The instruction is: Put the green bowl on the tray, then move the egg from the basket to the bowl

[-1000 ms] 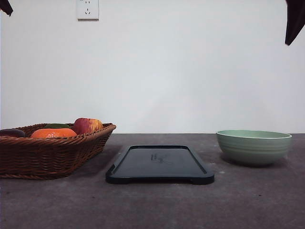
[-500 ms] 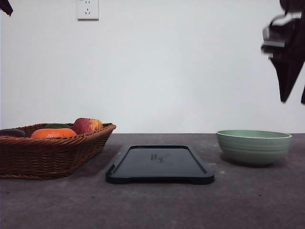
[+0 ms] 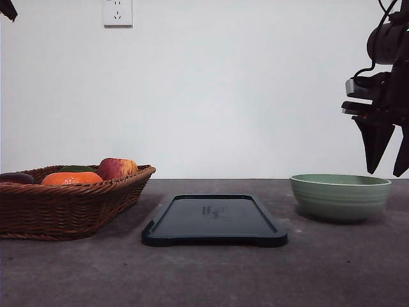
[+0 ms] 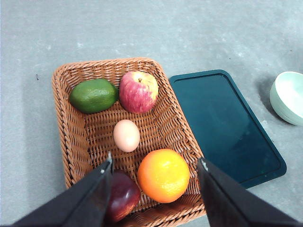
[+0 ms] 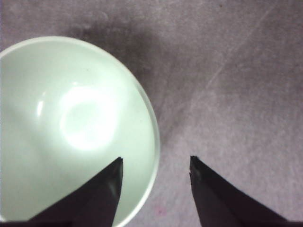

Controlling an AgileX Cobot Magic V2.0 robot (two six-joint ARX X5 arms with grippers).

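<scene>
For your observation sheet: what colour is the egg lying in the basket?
The egg is pale pinkish-tan, seen best in the left wrist view, lying in the brown wicker basket.

The tray (image 3: 214, 220) has small marks in its middle, too tiny to read. No other words show.

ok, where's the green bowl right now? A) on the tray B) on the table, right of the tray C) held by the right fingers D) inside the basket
B: the green bowl stands on the table, right of the bare tray, with the open right gripper above its rim.
</scene>
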